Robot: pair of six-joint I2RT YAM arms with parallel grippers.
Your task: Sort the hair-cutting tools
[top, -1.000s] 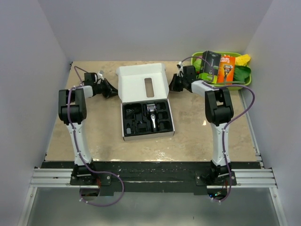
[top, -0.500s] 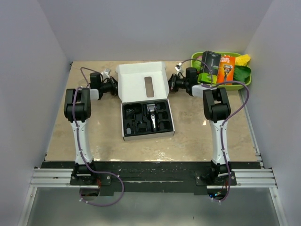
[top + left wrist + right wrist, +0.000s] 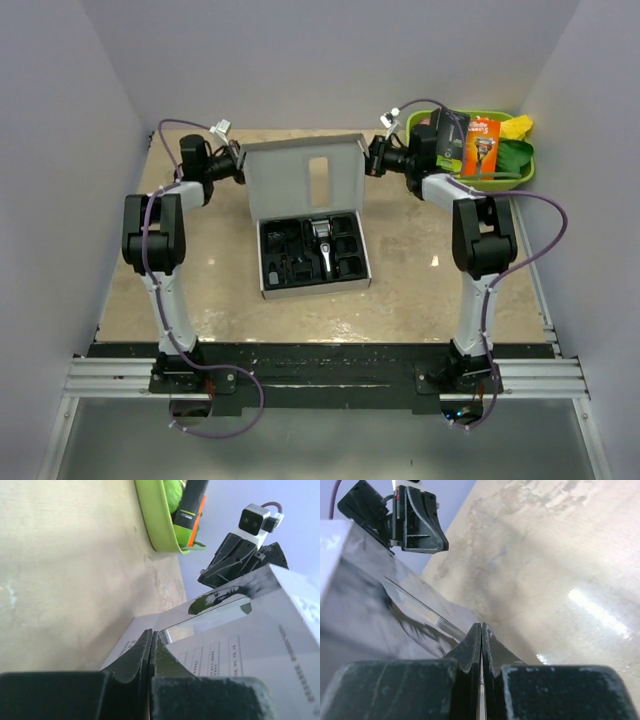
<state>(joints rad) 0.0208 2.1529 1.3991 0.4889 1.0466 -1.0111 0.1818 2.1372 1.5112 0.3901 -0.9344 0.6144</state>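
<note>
Box lid (image 3: 285, 182) aslant behind clipper (image 3: 324, 246)

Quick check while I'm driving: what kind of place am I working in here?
Likely a staged robot test cell: plain white walls close in a beige tabletop, both arms are bolted by a metal rail, and the props are a white box holding a clipper and a green tray.

lid (image 3: 285, 185) white – insert (image 3: 283, 258) black | clipper (image 3: 325, 248) black-and-silver | tray (image 3: 527, 176) green | table (image 3: 210, 285) mottled beige
</note>
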